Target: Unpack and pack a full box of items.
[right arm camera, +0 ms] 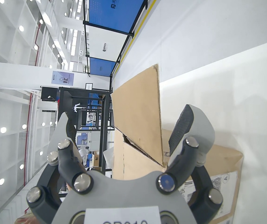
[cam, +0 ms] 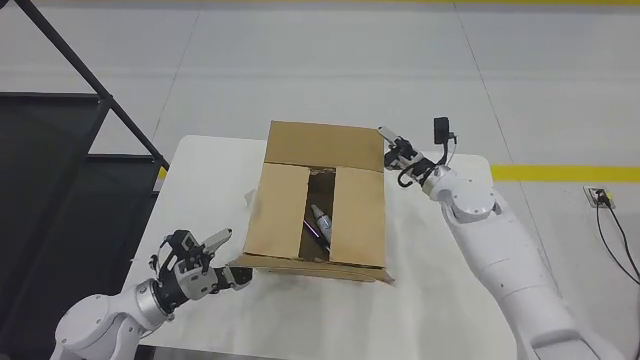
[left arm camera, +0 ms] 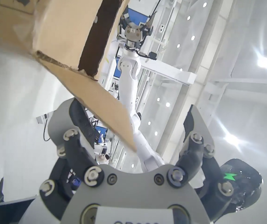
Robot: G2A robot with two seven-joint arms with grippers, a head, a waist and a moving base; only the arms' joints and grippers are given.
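- The cardboard box [cam: 281,210] is sitting in the middle of the white table [cam: 200,175], its two top flaps lying nearly shut with a dark gap between them.
- A small tube-like item [cam: 321,223] is showing through that gap.
- The left gripper [cam: 228,258] is hovering at the box's near left corner, fingers spread wide, a flap corner reaching between them.
- The right gripper [cam: 392,155] is hanging at the far right corner, fingers wide apart, empty.

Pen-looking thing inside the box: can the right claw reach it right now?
Probably not yet. Two top flaps leave just a narrow slot over the pen-looking thing, and the open right claw sits outside, by a far corner of the box.
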